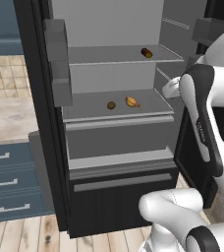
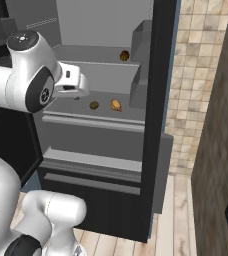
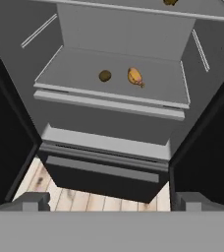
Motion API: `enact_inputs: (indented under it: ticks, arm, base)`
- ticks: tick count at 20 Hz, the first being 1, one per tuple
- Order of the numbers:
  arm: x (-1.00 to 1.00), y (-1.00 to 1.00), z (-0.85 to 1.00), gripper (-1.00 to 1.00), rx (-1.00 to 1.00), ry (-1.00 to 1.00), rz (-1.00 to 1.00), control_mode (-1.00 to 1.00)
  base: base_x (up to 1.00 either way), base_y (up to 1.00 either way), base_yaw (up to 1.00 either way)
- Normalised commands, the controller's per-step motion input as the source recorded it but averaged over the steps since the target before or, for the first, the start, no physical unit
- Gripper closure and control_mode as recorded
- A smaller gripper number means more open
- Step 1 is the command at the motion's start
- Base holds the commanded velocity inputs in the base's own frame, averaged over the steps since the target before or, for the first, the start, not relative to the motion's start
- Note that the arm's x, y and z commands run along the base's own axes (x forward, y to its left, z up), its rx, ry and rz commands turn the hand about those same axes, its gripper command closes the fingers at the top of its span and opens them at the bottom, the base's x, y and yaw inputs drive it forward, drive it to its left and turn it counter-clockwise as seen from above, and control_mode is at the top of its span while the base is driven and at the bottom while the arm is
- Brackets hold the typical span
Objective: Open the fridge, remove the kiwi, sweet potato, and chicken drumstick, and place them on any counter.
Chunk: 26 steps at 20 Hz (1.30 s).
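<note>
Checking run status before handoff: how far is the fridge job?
Done: fridge doors stand open. In hand: nothing; the jaws are open and empty, facing the shelves. Left: kiwi and chicken drumstick sit apart on the middle shelf, sweet potato on the shelf above; none is on the counter.

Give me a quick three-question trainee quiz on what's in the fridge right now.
1. True or false: the fridge doors stand open.
2. Which food lies alone on the upper shelf? A kiwi B sweet potato C chicken drumstick
3. Fill in: the pincer is ____ and holds nothing.

Key: 1 true; 2 B; 3 open. The kiwi and drumstick lie apart on the lower shelf.
</note>
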Motion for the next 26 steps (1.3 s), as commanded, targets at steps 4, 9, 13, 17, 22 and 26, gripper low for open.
enact_inputs:
  ticks: [4,9,13,17,22,26]
  arm:
    - [0.13,0.02,-0.06,-1.00,0.00,0.00,0.00,1.00]
    - [0.00,0.00,0.00,-1.00,0.00,0.00,0.00,1.00]
    - [0.00,0.00,0.00,-1.00,0.00,0.00,0.00,1.00]
    - [0.00,0.00,0.00,-1.00,0.00,0.00,0.00,1.00]
    - [0.00,0.00,0.00,-1.00,0.00,0.00,0.00,1.00]
    - [0.00,0.00,0.00,-1.00,0.00,0.00,0.00,1.00]
  base:
    - [0.37,0.02,0.00]
    - [0.45,0.00,-0.02]
    - [0.34,0.00,-0.03]
    - [0.45,0.00,-0.04]
    - [0.57,0.00,-0.04]
    - [0.56,0.00,-0.04]
